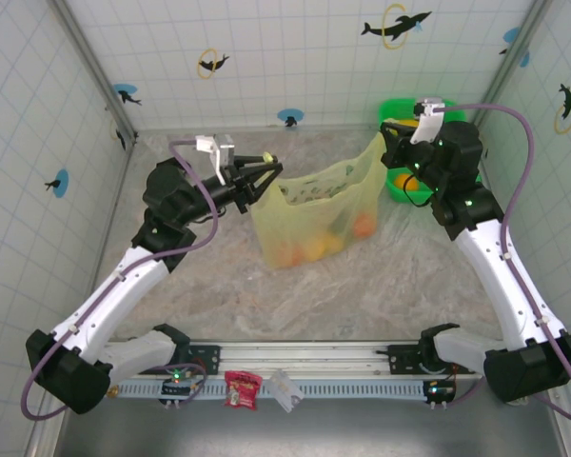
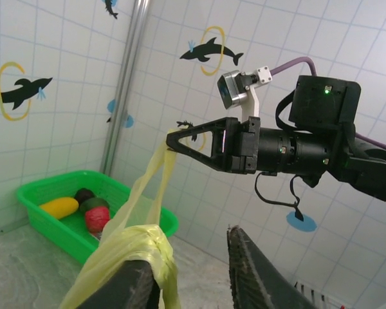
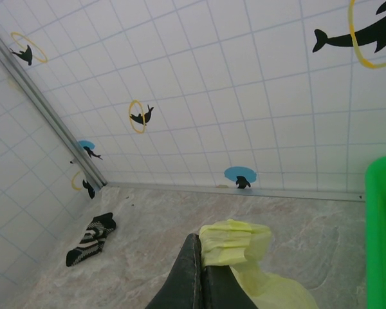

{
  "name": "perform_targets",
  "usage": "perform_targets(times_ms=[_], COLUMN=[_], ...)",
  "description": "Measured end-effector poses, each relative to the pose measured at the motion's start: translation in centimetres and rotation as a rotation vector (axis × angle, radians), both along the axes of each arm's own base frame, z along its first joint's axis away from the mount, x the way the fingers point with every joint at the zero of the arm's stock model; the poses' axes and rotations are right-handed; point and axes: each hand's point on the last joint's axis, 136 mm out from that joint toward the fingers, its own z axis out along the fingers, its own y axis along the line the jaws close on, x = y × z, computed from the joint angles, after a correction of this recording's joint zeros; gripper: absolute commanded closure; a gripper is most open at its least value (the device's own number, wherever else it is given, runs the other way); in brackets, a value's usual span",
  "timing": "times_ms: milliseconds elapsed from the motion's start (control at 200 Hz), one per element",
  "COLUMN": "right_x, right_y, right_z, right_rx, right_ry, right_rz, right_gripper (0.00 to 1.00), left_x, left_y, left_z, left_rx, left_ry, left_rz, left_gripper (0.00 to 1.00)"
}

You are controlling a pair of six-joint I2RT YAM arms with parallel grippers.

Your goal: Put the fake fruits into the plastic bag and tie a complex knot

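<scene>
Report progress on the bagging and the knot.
Done: several fruits sit in the bag. In hand: the right pincer grips one handle; the other drapes over a left pincer finger. Left: more fruits in the tub, then tying the handles.

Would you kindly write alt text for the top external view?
A pale-yellow plastic bag stands stretched between the left gripper and right gripper on a marbled table; fake fruits show through it, and a green tub sits behind the right gripper.
</scene>
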Motion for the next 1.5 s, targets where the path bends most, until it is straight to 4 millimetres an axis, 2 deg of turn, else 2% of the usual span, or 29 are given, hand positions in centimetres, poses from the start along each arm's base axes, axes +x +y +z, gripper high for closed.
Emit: perform_targets(times_ms=[80,100,120,445,510,575,595,611,756,921,1201,1501], right_x=[0.0,0.0,0.0,-0.4,-0.4,-0.5,-0.5,-0.5,-0.8,-1.0,-1.2,-1.6], right_y=[0.0,0.0,0.0,0.2,0.3,0.3,0.3,0.3,0.4,0.4,0.4,0.4], right_z=[0.0,0.0,0.0,0.3,0.3,0.4,0.4,0.4,0.7,0.9,1.1,1.6], right_rx=[0.001,0.001,0.001,0.006,0.006,0.007,0.007,0.007,0.014,0.021,0.024,0.029], right_ry=[0.001,0.0,0.001,-0.007,-0.006,-0.007,-0.008,-0.008,-0.013,-0.016,-0.021,-0.035], right_rz=[0.001,0.001,0.0,0.018,0.022,0.023,0.023,0.024,0.032,0.042,0.042,0.051], right_gripper=[1.0,1.0,1.0,1.0,1.0,1.0,1.0,1.0,1.0,1.0,1.0,1.0], left_x=[-0.3,-0.3,-0.4,-1.7,-1.7,-1.6,-1.6,-1.6,-0.7,0.8,2.9,4.7], left_y=[0.2,0.3,0.3,1.9,2.3,2.9,3.1,3.2,4.2,4.2,2.5,0.9], left_z=[-0.5,-0.6,-0.7,-1.8,-2.4,-3.2,-3.5,-3.7,-5.7,-6.4,-7.6,-8.0], left_rx=[0.011,0.013,0.016,0.067,0.08,0.085,0.087,0.087,0.11,0.111,0.112,0.123], left_ry=[0.002,0.001,-0.001,-0.018,-0.018,-0.009,-0.009,-0.005,0.019,0.025,0.022,-0.05], left_rz=[0.005,0.007,0.01,0.073,0.094,0.133,0.146,0.154,0.236,0.282,0.258,0.242], left_gripper=[0.62,0.55,0.54,0.51,0.27,0.14,0.04,0.03,0.02,0.02,0.02,0.05])
